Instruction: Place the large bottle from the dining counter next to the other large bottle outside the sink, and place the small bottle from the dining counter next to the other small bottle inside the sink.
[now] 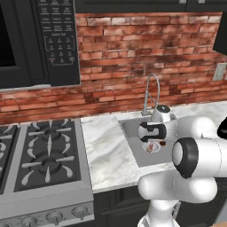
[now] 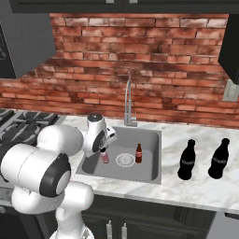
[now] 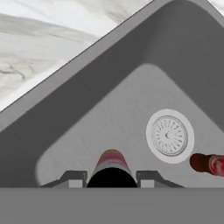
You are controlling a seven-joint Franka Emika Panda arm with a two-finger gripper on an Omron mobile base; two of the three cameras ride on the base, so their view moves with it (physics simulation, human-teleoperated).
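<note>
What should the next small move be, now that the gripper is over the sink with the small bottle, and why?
Probably lower a little further and toward the drain, then open. The gripper is shut on the small pink-labelled bottle, which looks to hang just above the grey sink basin floor, left of the round drain. The other small brown bottle stands upright beyond the drain, so the pair is not yet side by side.

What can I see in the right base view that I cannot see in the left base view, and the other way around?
The right base view alone shows the two large dark bottles standing side by side on the counter right of the sink, and a small brown bottle upright in the basin. The left base view alone shows the microwave's keypad. Both share the brick wall, the stove, the faucet, the sink and the end effector, shut on a small pinkish bottle over the basin.
</note>
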